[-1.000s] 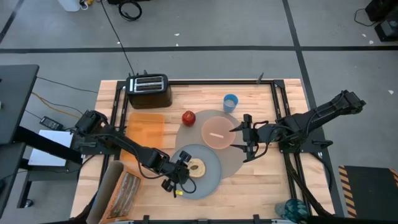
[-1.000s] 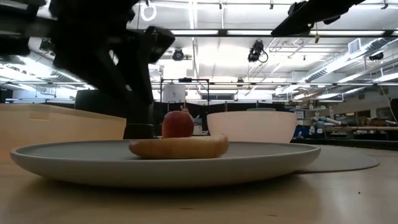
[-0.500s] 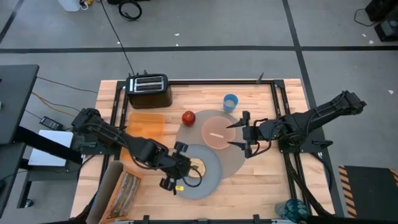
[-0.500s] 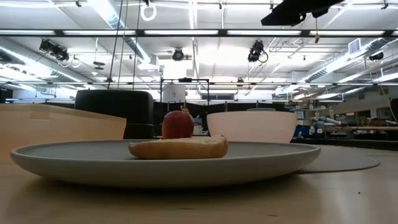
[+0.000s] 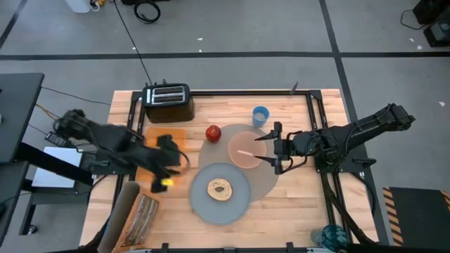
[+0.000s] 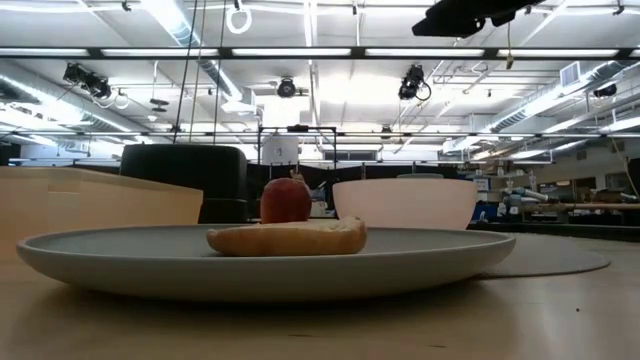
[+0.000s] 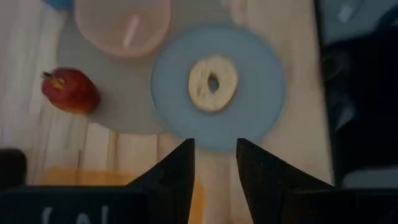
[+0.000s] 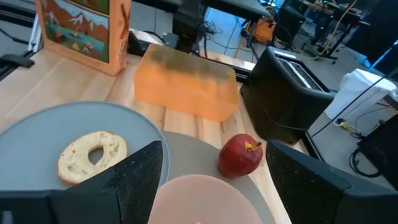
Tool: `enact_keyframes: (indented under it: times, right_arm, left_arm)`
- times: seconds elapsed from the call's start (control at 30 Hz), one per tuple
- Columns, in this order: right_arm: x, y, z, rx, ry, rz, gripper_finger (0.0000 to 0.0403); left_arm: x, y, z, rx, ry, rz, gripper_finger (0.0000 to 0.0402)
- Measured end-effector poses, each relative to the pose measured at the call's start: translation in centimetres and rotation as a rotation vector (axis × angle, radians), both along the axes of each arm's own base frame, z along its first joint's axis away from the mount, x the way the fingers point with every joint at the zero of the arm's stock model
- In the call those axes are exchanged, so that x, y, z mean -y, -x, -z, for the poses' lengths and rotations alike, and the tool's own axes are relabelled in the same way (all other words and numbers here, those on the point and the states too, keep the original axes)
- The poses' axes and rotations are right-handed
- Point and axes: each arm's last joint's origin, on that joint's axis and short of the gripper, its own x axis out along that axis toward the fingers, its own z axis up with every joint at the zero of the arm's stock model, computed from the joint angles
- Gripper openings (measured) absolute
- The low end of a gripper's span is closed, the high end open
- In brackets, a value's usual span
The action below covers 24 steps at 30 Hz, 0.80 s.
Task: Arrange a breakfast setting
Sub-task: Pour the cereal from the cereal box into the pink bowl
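Left arm has pulled off the plate (image 5: pixel 220 192) and its fingers (image 7: pixel 180 168) now hang slightly apart, empty, over the orange board (image 5: pixel 163 144). Mat (image 5: pixel 264 179), plate, bowl (image 5: pixel 245 149) and bagel (image 5: pixel 219 187) look set. Apple (image 5: pixel 213 132) and cup (image 5: pixel 261 115) still sit off the mat. Right fingers (image 5: pixel 271 145) hover open beside the bowl.

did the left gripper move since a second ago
Yes. The left gripper has pulled back off the grey plate and is now over the orange board.

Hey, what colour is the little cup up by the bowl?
Blue. The cup stands just beyond the pink bowl; the high view shows it best.
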Motion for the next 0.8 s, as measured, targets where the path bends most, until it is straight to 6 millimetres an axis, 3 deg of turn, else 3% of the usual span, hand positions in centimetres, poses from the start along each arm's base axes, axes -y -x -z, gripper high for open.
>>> enact_keyframes:
  times: [0.27,0.37,0.53,0.8]
  right_arm:
    - [0.2,-0.2,-0.5,0.063,-0.043,0.022,0.0294]
    - [0.2,-0.3,-0.9,0.103,-0.073,0.027,0.0293]
    - [-0.3,-1.2,-0.9,0.162,-0.119,0.025,0.0292]
    - [-2.0,-4.3,1.2,0.185,-0.129,-0.002,0.0292]
  left_arm:
    - [-0.6,5.7,-3.0,0.119,0.167,0.03,0.0126]
    - [-0.6,7.2,-3.5,0.125,0.286,-0.032,0.0126]
    - [-0.4,8.9,-3.8,0.016,0.536,-0.163,0.0126]
    - [0.7,10.3,-3.5,-0.251,0.781,-0.298,0.0126]
